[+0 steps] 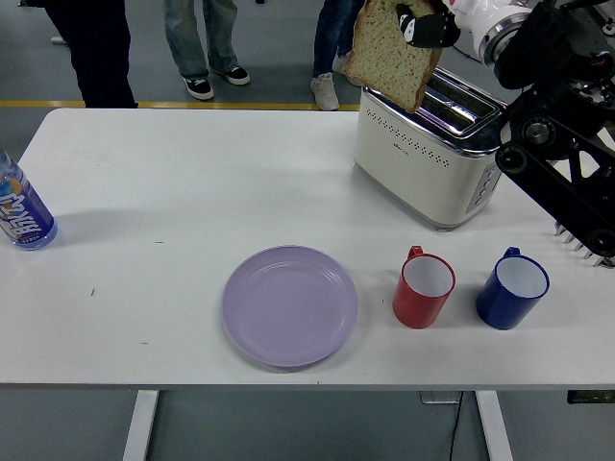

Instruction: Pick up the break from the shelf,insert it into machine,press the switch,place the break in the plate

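My right hand [423,24] is shut on a slice of brown bread [389,56], holding it tilted in the air above the far left corner of the cream toaster [428,158]. The slice hangs clear of the toaster's slots [452,101]. A lilac plate [290,304] lies bare on the table near the front, well below and left of the slice. The black right arm [562,154] comes in from the upper right. My left arm is out of the picture.
A red mug [424,287] and a blue mug [512,288] stand right of the plate. A bottle [21,211] stands at the left edge. The shelf rack [581,238] peeks in at the right edge. Several people's legs [207,43] stand beyond the table.
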`<state>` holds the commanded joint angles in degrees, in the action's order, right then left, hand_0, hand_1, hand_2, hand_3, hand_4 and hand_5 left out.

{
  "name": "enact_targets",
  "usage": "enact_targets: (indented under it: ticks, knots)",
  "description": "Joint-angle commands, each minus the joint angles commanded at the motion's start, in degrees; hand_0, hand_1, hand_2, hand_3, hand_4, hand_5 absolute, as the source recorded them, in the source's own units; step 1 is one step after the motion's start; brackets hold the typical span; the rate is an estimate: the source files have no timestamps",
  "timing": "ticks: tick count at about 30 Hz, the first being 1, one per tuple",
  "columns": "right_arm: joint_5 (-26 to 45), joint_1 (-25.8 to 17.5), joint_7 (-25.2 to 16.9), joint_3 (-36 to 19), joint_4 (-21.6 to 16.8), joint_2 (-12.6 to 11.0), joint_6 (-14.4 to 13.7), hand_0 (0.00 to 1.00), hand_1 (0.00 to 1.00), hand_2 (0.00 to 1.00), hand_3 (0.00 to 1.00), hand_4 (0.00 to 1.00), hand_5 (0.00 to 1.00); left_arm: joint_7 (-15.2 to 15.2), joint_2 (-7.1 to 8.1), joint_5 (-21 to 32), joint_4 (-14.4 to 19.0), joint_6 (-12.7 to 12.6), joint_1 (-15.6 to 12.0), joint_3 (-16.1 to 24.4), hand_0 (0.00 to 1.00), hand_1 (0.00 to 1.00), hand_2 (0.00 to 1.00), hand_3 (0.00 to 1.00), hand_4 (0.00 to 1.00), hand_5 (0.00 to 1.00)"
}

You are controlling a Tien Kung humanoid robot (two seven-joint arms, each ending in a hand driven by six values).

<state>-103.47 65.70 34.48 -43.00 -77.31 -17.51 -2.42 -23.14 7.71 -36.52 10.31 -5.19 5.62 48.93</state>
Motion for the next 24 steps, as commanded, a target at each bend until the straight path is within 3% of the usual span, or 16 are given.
enact_targets:
  ticks: [24]
  knots:
    - [2.56,-1.93,1.12,1.01,-8.33,-1.74,1.41,0.172,0.207,0.427,0.503,0.417,0.002,0.12,0.01,0.31,0.00,0.06,0.19,-0.18,0.333,0.439,0.589,0.717,0.586,0.998]
